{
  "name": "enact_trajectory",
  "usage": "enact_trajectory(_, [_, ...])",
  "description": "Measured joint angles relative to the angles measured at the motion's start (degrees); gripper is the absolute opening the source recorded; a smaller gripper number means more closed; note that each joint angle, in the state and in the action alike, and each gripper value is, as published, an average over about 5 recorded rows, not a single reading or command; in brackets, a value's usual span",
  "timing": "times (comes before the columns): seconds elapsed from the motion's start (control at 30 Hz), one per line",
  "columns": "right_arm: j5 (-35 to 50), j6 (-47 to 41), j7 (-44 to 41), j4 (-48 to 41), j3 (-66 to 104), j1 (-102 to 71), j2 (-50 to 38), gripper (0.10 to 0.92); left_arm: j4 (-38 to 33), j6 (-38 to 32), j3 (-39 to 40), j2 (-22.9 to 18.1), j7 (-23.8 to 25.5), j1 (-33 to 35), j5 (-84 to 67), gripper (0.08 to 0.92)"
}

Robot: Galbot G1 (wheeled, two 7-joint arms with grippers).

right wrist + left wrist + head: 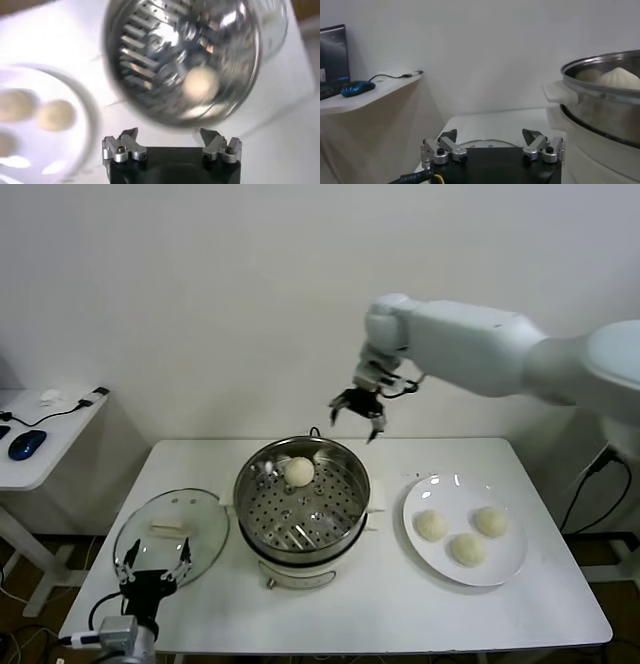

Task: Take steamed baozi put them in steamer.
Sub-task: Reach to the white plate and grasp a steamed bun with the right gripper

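The steamer [300, 506] stands mid-table, a shiny steel pot with a perforated tray. One cream-white baozi [299, 471] lies on the tray at its far side; it also shows in the right wrist view [200, 84] and the left wrist view [620, 77]. Three baozi [467, 548] lie on a white plate [432, 488] to the right. My right gripper [358, 416] is open and empty, high above the steamer's far right rim. My left gripper [154, 569] is open and empty, low at the table's front left, by the lid.
A round glass lid [170, 529] with a white handle lies flat left of the steamer. A side table [40, 434] with a blue mouse [27, 444] and cables stands at the far left. The wall is close behind the table.
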Motion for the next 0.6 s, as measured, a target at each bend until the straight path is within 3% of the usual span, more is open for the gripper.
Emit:
enact_trajectory(0.3, [7.5, -18.2, 6.2, 11.5, -6.9, 0.2, -14.3, 0.823, 0.2, -0.4, 0.1, -0.2, -0.2, 0.7, 0.1, 0.823])
enact_trajectory(0.6, [7.6, -29.8, 11.8, 14.3, -2.7, -9.4, -19.7, 0.823, 0.2, -0.4, 0.6, -0.5, -0.2, 1.0, 0.7, 0.823])
